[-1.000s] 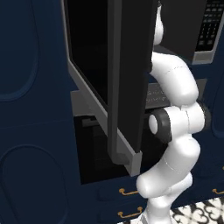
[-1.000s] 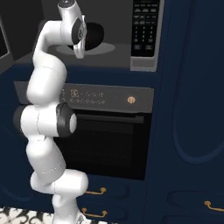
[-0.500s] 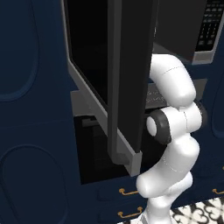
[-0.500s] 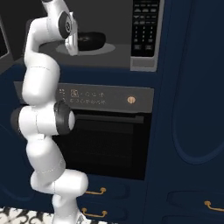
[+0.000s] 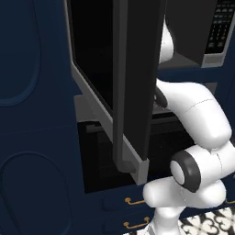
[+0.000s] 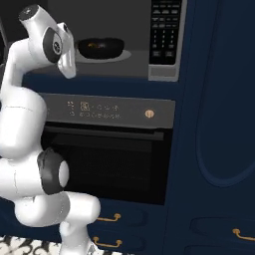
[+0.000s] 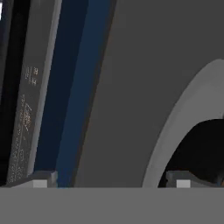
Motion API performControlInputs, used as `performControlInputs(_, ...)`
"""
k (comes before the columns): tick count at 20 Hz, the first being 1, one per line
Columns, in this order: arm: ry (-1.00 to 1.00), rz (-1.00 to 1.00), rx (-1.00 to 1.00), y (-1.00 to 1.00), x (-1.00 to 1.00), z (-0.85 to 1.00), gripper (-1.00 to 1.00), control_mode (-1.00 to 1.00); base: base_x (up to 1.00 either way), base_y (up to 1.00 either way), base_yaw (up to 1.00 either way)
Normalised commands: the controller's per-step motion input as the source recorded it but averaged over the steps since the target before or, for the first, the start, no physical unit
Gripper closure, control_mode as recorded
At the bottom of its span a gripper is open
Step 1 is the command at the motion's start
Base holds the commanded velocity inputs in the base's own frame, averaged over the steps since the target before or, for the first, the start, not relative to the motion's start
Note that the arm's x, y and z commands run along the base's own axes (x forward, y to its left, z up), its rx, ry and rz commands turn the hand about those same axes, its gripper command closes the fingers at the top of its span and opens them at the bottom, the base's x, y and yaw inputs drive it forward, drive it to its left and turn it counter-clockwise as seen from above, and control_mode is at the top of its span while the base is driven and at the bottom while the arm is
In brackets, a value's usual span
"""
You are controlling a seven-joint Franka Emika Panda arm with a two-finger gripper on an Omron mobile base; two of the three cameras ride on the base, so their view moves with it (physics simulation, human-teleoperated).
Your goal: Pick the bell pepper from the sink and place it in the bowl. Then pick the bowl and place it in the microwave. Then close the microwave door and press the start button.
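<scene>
**Bowl is in the microwave; door and start button are left**

The bowl (image 6: 101,47) sits on the grey turntable (image 6: 112,56) inside the microwave (image 6: 164,72), near the middle of the cavity floor. It stands upright and free of the arm. Judging from that, the two carrying steps look finished. What remains is swinging the microwave door (image 5: 133,82) shut and pressing the start button on the keypad (image 6: 165,30).

The end effector (image 7: 111,179) has its two dark fingertips spread wide apart at the bottom of the hand view, with nothing between them. It looks across the cavity floor toward the turntable's curved edge, and a dark rounded shape at the right of that view is probably the bowl's side.

The bowl is small and round, with a black outside and a shallow rim. A warm reddish-orange tint shows inside it at the top. Whether that is the bell pepper or the bowl's lining is too small to tell, so the pepper step is only presumed done.

The door stands wide open, swung out toward the left base camera, its black glass panel and grey-silver border seen nearly edge-on. Below the microwave sits the oven (image 6: 107,149) with a brass knob.
</scene>
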Motion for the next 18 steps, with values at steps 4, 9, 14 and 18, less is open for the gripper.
performControlInputs(4,-0.17,0.00,-0.03,0.07,-0.89,0.20,-1.00,-1.00,0.00,0.00,0.00)
performControlInputs(9,-0.11,0.14,-0.06,0.36,-1.00,-0.62,-1.00,-1.00,0.00,0.00,0.00)
performControlInputs(14,0.00,0.14,-0.05,0.29,-1.00,-1.00,-1.00,-1.00,0.00,0.00,0.00)
performControlInputs(18,0.02,0.00,-0.02,0.41,-0.97,-0.85,-1.00,-1.00,0.00,0.00,0.00)
